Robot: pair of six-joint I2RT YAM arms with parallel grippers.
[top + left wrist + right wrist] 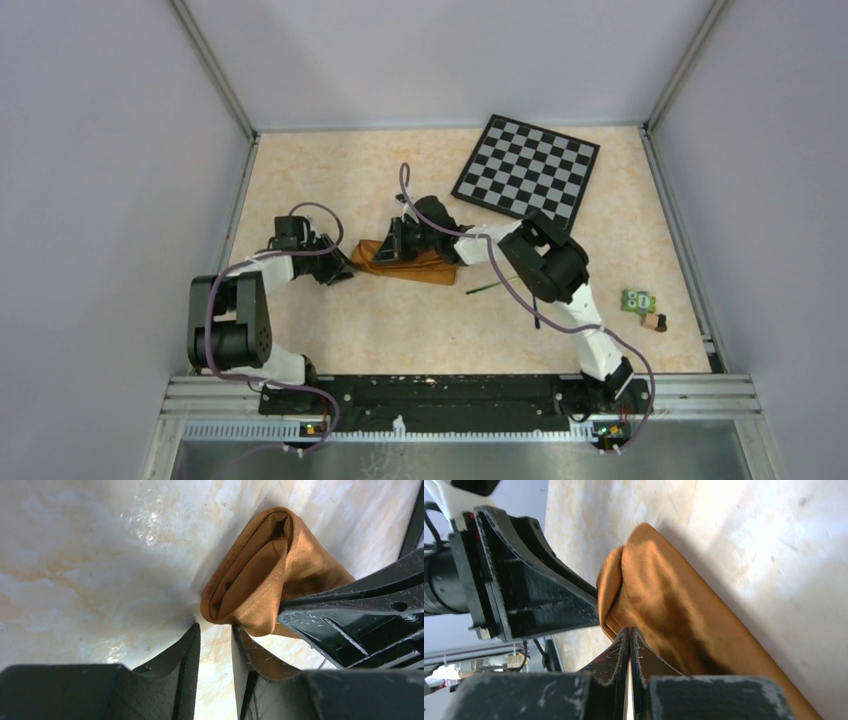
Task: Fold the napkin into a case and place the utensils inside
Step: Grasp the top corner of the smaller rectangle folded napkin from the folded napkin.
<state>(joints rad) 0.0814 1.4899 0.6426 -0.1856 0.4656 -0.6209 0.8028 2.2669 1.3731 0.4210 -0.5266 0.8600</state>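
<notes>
Nearest the left wrist camera, the left fingers [185, 650] are standing part open. Bare counter [100, 555] is showing through the gap and nothing is clamped between them. A strip of rust-brown cloth is lying along the right-hand finger in that view; contact cannot be confirmed.

Just beyond the tips, the napkin [260, 570] is lying on the counter as a narrow folded strip. Its near end is gaping as a rounded mouth with several layers showing. The right fingers [616, 655] are closed tip to tip and are meeting the cloth at that same end. Whether a thin layer is nipped between them cannot be told.

In the overhead view the strip is sitting near the middle of the counter, between the two arms, with the checkered board [527, 167] well apart behind it. A thin dark utensil, probably the fork [492, 287], is lying near the strip's right end, beneath the right arm.

The step in hand appears to be opening and steadying the mouth of the case. Recommended practice:

- The right fingers should be acting on the top layer only, so that the folds beneath are not dragged loose.
- The left fingers should be closing on one lip of the mouth, not on the whole stack.
- Any lifting should be slow and slight, since the soft cloth is likely to unroll under a sideways pull.
- The mouth should be facing the utensil before either arm is released.
</notes>
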